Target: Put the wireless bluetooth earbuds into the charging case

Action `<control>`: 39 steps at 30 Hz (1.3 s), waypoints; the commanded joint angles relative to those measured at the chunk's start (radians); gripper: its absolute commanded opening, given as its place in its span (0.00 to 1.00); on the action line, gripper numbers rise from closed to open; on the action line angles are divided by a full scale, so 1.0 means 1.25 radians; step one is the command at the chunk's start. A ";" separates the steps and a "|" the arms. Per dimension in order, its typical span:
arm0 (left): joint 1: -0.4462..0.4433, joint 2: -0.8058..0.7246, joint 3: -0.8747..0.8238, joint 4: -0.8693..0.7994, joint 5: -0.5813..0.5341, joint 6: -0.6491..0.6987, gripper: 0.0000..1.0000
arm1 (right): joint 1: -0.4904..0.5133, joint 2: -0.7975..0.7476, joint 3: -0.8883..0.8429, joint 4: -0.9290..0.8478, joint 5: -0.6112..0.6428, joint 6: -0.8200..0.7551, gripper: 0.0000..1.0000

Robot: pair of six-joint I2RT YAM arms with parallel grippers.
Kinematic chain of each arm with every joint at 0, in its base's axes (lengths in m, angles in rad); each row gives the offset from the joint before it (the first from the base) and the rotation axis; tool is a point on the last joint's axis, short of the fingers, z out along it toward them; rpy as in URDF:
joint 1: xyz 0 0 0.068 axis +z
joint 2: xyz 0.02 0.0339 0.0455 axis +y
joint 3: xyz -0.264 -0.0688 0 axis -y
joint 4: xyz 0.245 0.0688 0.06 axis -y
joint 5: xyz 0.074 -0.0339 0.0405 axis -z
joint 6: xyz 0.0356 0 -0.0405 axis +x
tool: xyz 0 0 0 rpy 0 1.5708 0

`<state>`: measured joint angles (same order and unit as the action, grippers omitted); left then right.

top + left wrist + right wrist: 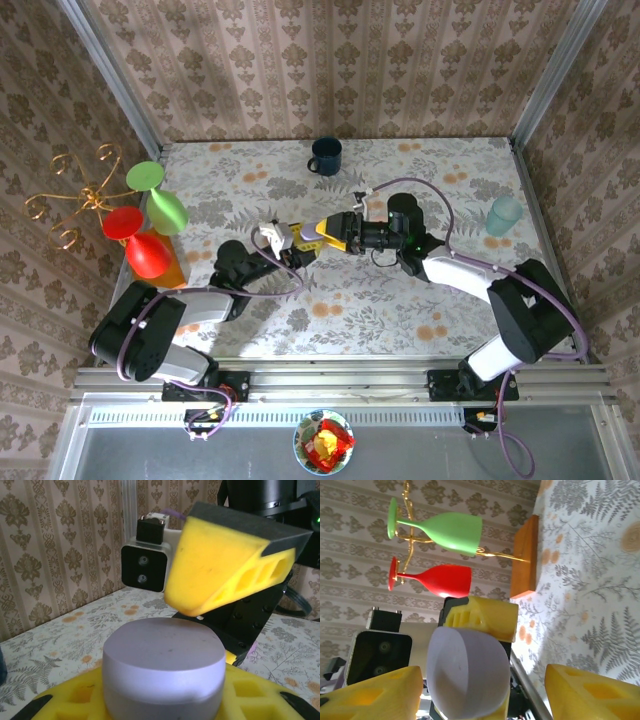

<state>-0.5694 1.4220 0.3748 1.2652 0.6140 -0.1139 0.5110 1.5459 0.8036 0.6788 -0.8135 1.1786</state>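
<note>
1. At the left edge of the flower-patterned table (pixel 400 300) there is one thin gold wire stand (pixel 75 195) on one orange wooden block (pixel 172 272).
2. The stand carries two stemmed glasses, both upside down: one green glass (pixel 165 208) and one red glass (pixel 147 255).
3. One left gripper (pixel 165 699) reaches in over the middle of the table. Its two yellow fingers are pressed against the sides of the lilac round charging case (pixel 165 670), so it pinches that case.
4. There is one such case. It is smooth, with a flat top and a fine seam low on its wall. I cannot tell what it holds inside.
5. One right gripper (pixel 480 680) meets it from the right. Its two yellow fingers are spread wide, one on each side of the case.
   - One finger is just beside the case, and I cannot tell whether they touch.
   - The other finger stands well apart from it.
   - From the left wrist, one finger hangs just over the case's top.
6. One dark blue mug (pixel 325 155) stands near the middle of the table's far edge.
7. One round bowl (pixel 323 443) with red and yellow contents sits beyond the near edge, past the metal rail.
8. One pale teal tumbler (pixel 503 215) stands near the right edge.
</note>
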 commanded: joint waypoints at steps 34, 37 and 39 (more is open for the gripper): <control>-0.019 -0.060 -0.036 -0.255 0.006 0.172 1.00 | -0.169 0.086 -0.073 -0.233 0.214 -0.204 0.18; -0.019 -0.066 -0.040 -0.271 0.006 0.178 1.00 | -0.174 0.126 -0.067 -0.241 0.244 -0.227 0.18; -0.021 -0.072 -0.042 -0.286 0.009 0.184 1.00 | -0.175 0.146 -0.068 -0.242 0.260 -0.238 0.19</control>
<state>-0.5892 1.3567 0.3286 0.9676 0.6052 0.0727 0.2943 1.6970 0.7105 0.4152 -0.5529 0.9501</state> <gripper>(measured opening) 0.999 0.283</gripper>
